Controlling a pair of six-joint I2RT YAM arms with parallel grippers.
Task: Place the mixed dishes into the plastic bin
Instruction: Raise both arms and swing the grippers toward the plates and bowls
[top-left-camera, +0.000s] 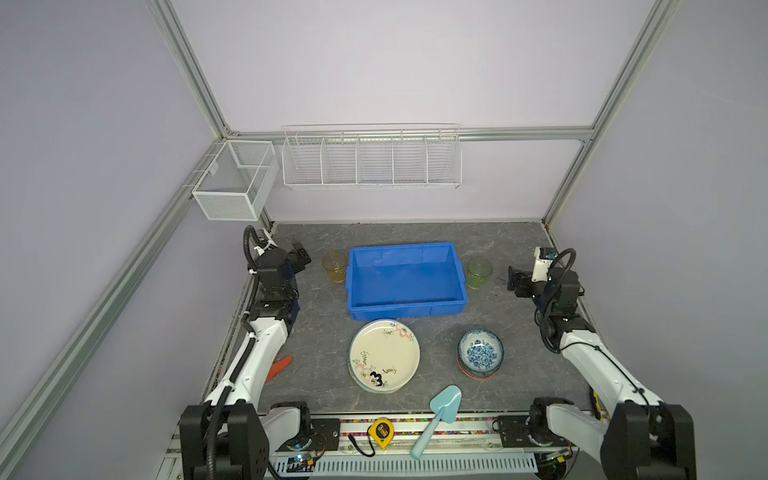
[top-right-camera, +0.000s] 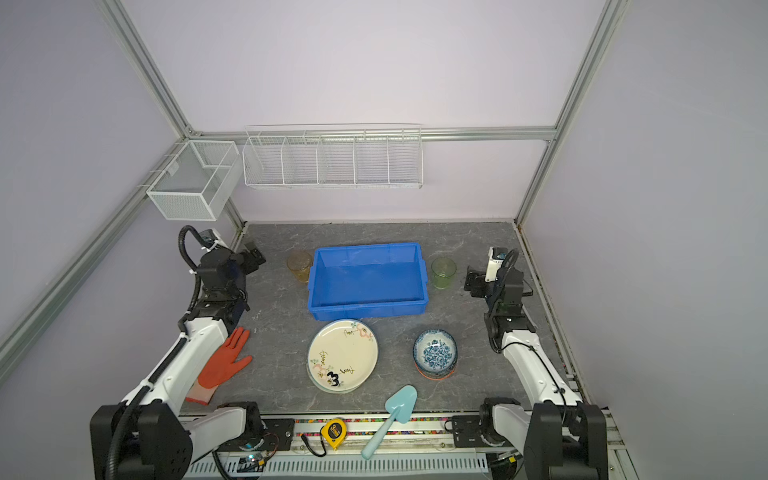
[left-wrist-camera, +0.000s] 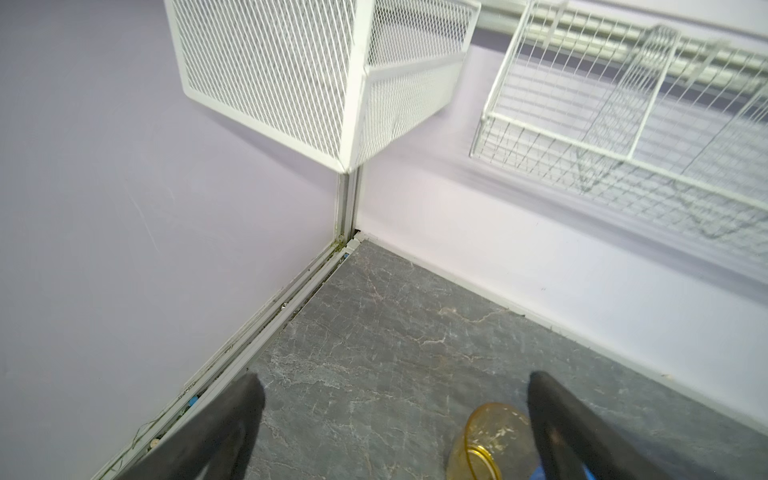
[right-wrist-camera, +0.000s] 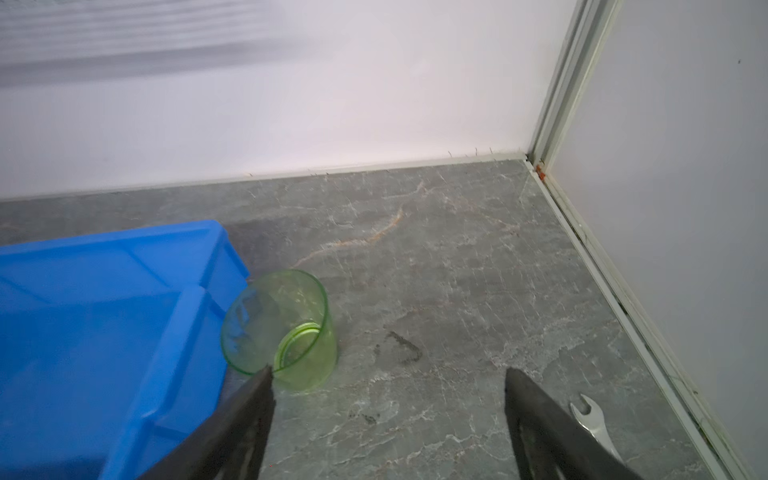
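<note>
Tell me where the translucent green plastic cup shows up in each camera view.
Top view: translucent green plastic cup, just right of the bright blue rectangular plastic bin.
Top view: cup, likewise just right of the bin.
Left wrist: not in it.
Right wrist: cup beside the bin's corner.
Shared landmark: the blue bin.

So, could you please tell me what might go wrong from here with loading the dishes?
The green cup stands close beside the blue bin, so a jaw sliding between them may tip it. The cream plate lies flat atop other plates; a pinch at its rim could slip or drag those beneath.
</note>
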